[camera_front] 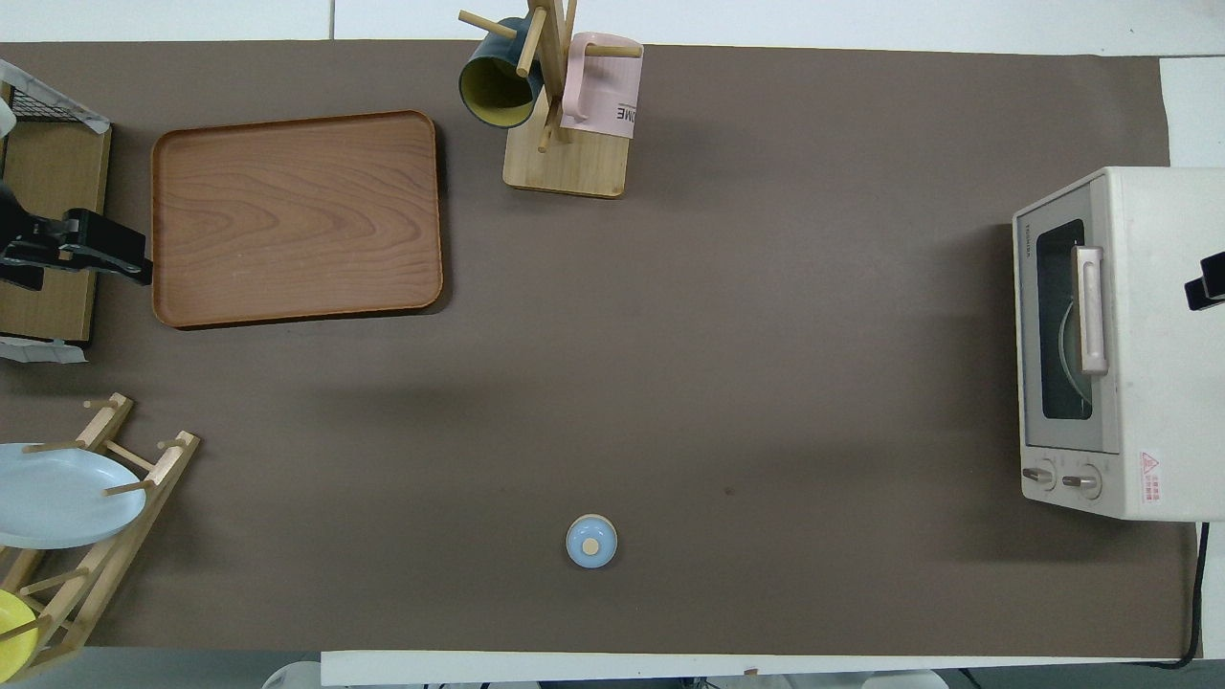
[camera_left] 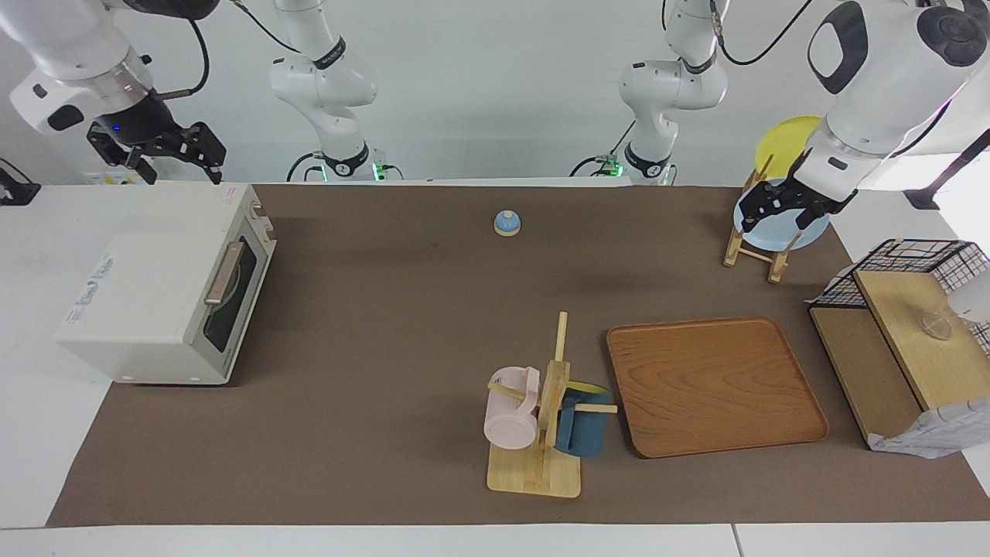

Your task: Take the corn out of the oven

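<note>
since the oven (camera_left: 166,290) sits at the right arm's end of the table with its door shut, the corn cannot be seen; only a curved shape shows faintly through the dark glass, and whether that is the corn i cannot tell. the right gripper (camera_left: 158,151) hangs in the air above the oven's top edge nearest the robots, its fingers spread wide and holding nothing, which puts it close to the job: the handle (camera_left: 223,271) lies just below and forward of it, a bar across the door that it would likely have to pull before anything inside can be reached. the left gripper (camera_left: 789,203) hangs wide and empty too, near the wooden box, well apart from the oven; that arm looks to be waiting. a tray (camera_left: 715,385) lies on the mat below the left gripper's side, a fair spot to set the corn, by my guess. the mug stand (camera_left: 541,433) and a small blue knob (camera_left: 506,223) stand between the two grippers, clear of the door's swing as far as i can judge.
</note>
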Tool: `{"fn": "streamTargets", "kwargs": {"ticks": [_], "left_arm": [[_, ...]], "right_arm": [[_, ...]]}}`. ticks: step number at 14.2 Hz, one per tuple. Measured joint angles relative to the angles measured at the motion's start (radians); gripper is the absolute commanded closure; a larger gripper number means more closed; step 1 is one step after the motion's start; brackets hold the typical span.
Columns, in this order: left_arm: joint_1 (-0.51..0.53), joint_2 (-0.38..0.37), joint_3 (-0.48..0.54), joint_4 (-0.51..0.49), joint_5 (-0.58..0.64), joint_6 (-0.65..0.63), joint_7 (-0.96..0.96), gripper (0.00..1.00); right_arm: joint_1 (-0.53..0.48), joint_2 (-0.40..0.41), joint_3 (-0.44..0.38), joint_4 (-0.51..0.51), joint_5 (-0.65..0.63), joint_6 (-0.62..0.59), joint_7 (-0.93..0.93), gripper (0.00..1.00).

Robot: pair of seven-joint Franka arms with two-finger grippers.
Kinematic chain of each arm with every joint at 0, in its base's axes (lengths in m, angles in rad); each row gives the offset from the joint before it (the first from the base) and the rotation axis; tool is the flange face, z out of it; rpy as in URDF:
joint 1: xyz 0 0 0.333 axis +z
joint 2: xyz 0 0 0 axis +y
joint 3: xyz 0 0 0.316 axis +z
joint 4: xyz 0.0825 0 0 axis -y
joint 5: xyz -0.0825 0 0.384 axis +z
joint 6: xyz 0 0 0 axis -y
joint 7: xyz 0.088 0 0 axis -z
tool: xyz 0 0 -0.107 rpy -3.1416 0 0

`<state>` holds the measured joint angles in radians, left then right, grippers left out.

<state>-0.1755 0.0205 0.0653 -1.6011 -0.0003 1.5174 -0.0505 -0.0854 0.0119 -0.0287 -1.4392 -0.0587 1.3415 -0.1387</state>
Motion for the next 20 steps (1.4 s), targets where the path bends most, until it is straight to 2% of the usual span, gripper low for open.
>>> {"fn": "streamTargets", "kwargs": {"ticks": [5,6,7,8,9,11,15,20], "left_arm": [[0.0,0.0,0.0,0.0,0.0,0.0,0.0,0.0],[0.0,0.0,0.0,0.0,0.0,0.0,0.0,0.0],[0.0,0.0,0.0,0.0,0.0,0.0,0.0,0.0],[0.0,0.0,0.0,0.0,0.0,0.0,0.0,0.0],[0.0,0.0,0.0,0.0,0.0,0.0,0.0,0.0],[0.0,0.0,0.0,0.0,0.0,0.0,0.0,0.0],[0.0,0.0,0.0,0.0,0.0,0.0,0.0,0.0],[0.0,0.0,0.0,0.0,0.0,0.0,0.0,0.0]], "right_arm": [[0.0,0.0,0.0,-0.003,0.0,0.013,0.0,0.0],[0.0,0.0,0.0,-0.003,0.0,0.013,0.0,0.08],[0.0,0.0,0.0,-0.003,0.0,0.015,-0.007,0.47],[-0.001,0.0,0.0,-0.003,0.0,0.016,-0.017,0.76],[-0.001,0.0,0.0,-0.004,0.0,0.017,-0.028,1.0],[0.002,-0.005,0.001,-0.028,0.001,0.054,-0.041,1.0],[0.021,-0.017,0.007,-0.216,0.0,0.28,-0.042,1.0],[0.022,0.047,0.007,-0.354,-0.019,0.439,-0.042,1.0]]}}
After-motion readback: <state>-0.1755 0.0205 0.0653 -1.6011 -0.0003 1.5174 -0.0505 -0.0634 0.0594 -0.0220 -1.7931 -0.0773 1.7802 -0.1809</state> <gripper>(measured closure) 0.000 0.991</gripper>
